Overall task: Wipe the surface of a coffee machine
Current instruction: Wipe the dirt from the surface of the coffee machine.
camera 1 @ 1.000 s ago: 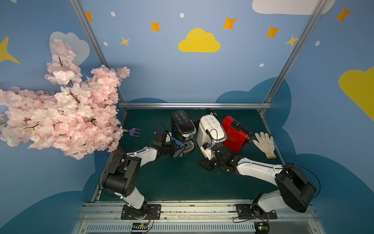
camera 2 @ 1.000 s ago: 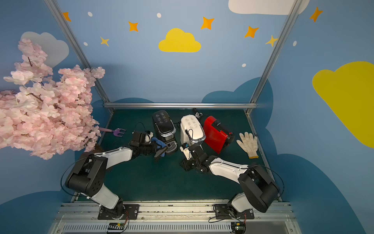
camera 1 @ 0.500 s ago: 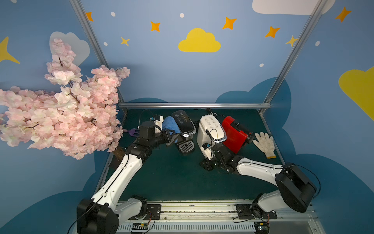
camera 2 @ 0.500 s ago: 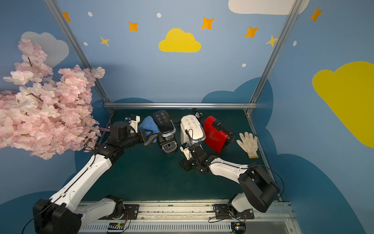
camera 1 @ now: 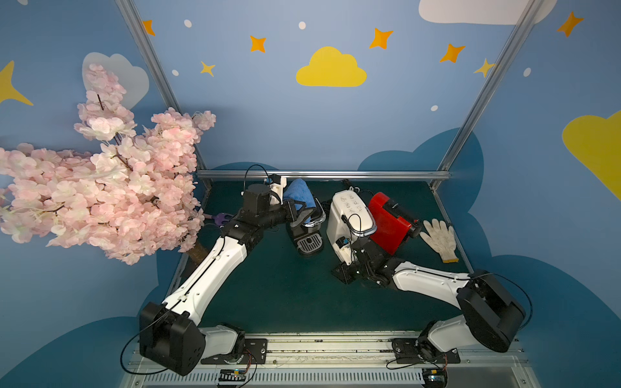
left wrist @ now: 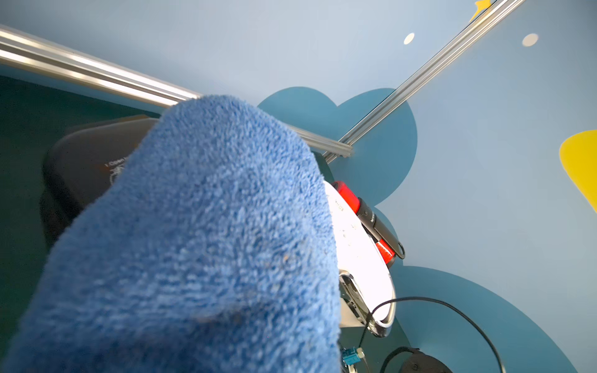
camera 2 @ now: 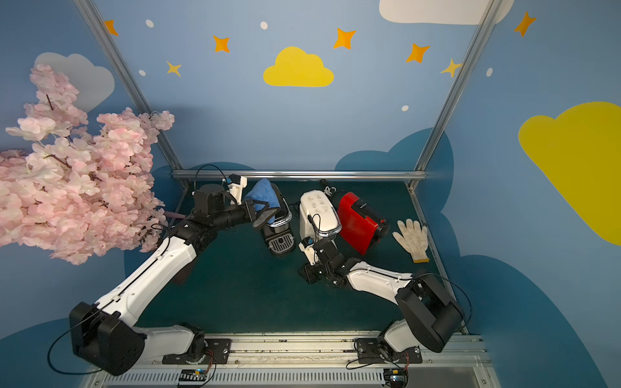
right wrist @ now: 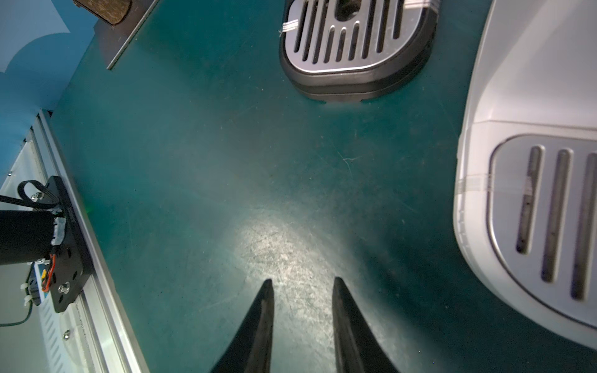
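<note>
Blue cloth on black coffee machine, white "Open" lettering alongside.

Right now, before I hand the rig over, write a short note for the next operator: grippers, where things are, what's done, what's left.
Left gripper: shut on the fluffy blue cloth, which lies on top of the black coffee machine.
Right gripper: open, empty, low over the dark green table in front of the white coffee machine.
Idle: red coffee machine beside the white one; white knit glove by the table's right edge.
Done: cloth grasped and on the black machine's top.
Left: wiping the top, probably the sides too. How much is already wiped cannot be told.
</note>
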`<action>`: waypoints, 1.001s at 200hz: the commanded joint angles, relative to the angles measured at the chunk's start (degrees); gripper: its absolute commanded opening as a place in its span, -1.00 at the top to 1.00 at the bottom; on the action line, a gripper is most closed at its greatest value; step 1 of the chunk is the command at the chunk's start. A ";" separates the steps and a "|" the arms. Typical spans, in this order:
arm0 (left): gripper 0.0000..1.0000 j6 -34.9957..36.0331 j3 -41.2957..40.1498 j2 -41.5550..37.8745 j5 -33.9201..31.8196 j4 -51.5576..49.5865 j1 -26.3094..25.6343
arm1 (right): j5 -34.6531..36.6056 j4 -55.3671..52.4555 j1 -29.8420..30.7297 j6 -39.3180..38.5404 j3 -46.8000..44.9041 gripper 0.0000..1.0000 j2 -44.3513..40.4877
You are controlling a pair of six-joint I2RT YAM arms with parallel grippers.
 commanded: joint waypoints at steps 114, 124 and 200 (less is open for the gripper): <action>0.93 10.92 12.10 22.76 -2.23 -4.69 9.38 | -0.94 -0.05 -0.23 0.47 0.13 0.37 -0.74; 0.93 10.42 13.82 24.86 0.11 -5.02 10.24 | -1.24 0.35 -0.23 0.58 0.09 0.36 -0.52; 0.94 14.19 24.48 38.10 2.13 -7.36 11.68 | -1.10 -0.77 -0.23 0.09 0.86 0.37 0.23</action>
